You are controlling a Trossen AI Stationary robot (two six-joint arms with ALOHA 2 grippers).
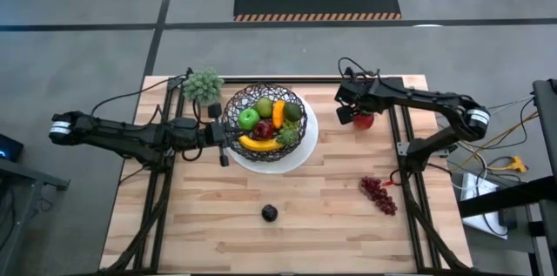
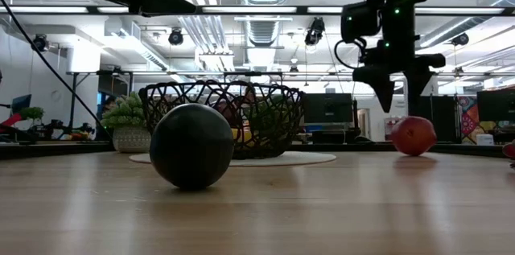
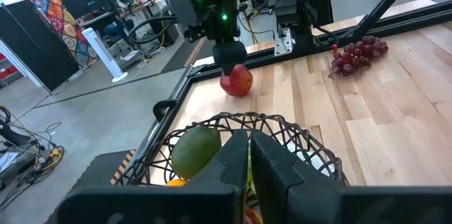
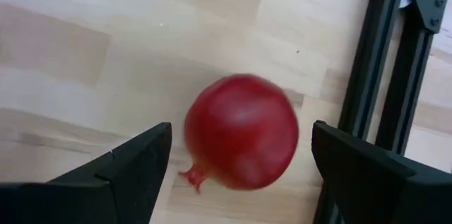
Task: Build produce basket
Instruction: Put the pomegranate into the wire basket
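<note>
Though round, red fruit (image 4: 241, 133) with nub

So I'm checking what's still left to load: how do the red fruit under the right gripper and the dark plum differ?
The red fruit is bright red with a small nub at one end; the dark plum is near black and smooth. The red fruit lies at the table's far right, below the open fingers of the right gripper; the plum sits alone near the front edge, no arm by it. Both are round and still outside the basket.
</note>
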